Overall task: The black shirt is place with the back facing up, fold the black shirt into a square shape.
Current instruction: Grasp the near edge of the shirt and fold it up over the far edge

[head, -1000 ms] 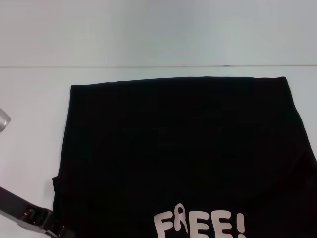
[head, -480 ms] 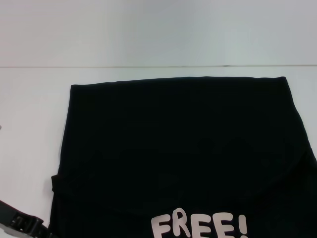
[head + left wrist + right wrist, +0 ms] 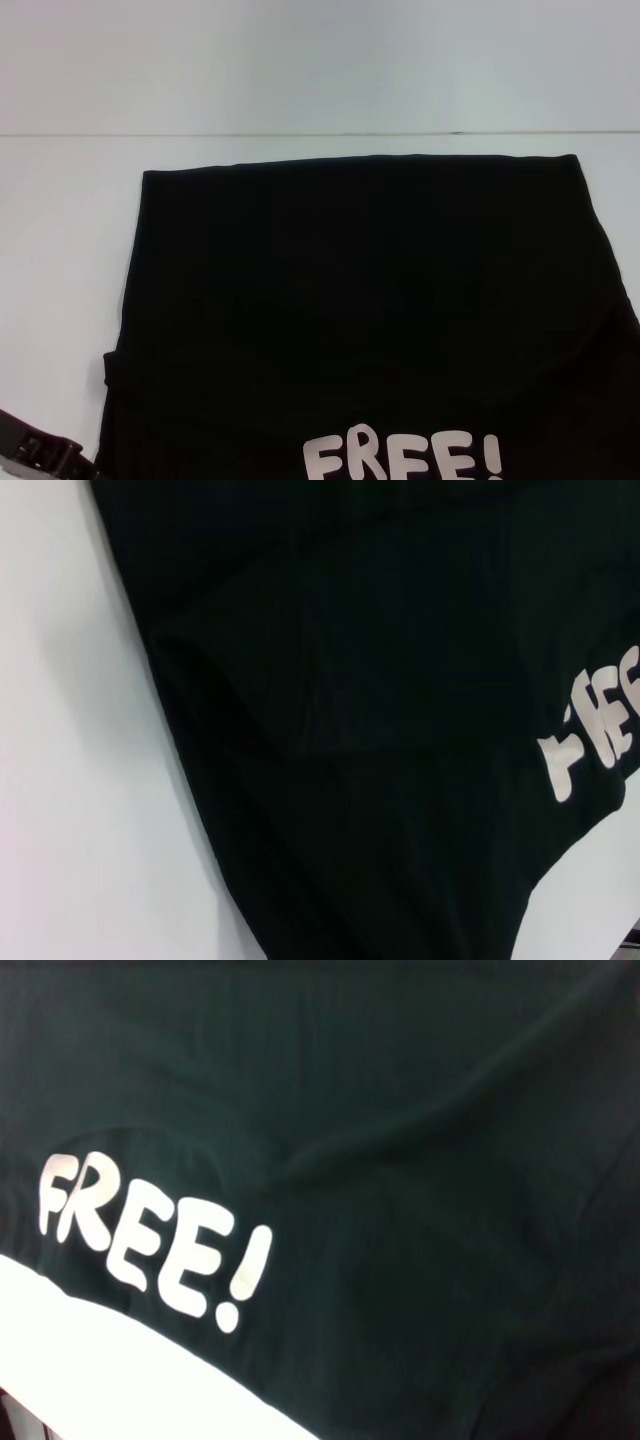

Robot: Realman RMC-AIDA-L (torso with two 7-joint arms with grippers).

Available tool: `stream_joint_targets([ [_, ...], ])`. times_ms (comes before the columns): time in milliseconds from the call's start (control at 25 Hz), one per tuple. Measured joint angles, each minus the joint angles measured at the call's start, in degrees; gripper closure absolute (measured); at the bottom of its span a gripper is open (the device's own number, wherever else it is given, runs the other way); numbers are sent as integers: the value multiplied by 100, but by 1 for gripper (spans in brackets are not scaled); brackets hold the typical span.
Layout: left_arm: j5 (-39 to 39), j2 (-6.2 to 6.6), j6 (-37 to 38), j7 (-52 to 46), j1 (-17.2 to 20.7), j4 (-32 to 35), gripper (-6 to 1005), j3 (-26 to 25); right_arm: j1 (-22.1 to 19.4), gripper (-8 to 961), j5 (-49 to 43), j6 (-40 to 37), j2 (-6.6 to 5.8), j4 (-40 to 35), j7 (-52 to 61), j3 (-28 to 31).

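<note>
From the head view, the black shirt (image 3: 360,310) lay folded on the white table (image 3: 60,220), its "FREE!" lettering (image 3: 400,458) facing up at the near edge. My left gripper (image 3: 40,455) sat low beside the shirt's near-left corner; whether it was wide or narrow, I couldn't tell. It had dropped lower than a second before, and the lettering had flattened. In my left wrist view, the shirt (image 3: 360,720) showed wrinkles beneath me; in my judgement these layers could slip, skewing the square. My right wrist view showed the print (image 3: 150,1240) close below; the right gripper went unseen.
</note>
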Motion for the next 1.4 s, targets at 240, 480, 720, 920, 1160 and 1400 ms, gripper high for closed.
stream_joint_targets([
  [240,64,0,6,-28,6,19,971,-17,-19,878,-37,-36,-5,0,-26,34],
  [480,141,23,34,-28,16,77,971,-150,-59,878,-83,-46,-40,1,-28,57],
  [720,142,1,180,51,22,81,971,-117,-70,878,-83,-242,-34,0,-103,66],
  [920,107,-50,422,100,120,195,972,-118,-134,878,-81,-500,-11,-47,-164,159],
  [1160,59,-72,522,136,158,323,972,-161,-179,878,-64,-588,-30,-49,-276,294],
  [1400,-527,65,643,263,-72,277,972,-421,36,877,-17,-620,-62,-58,-689,1029],
])
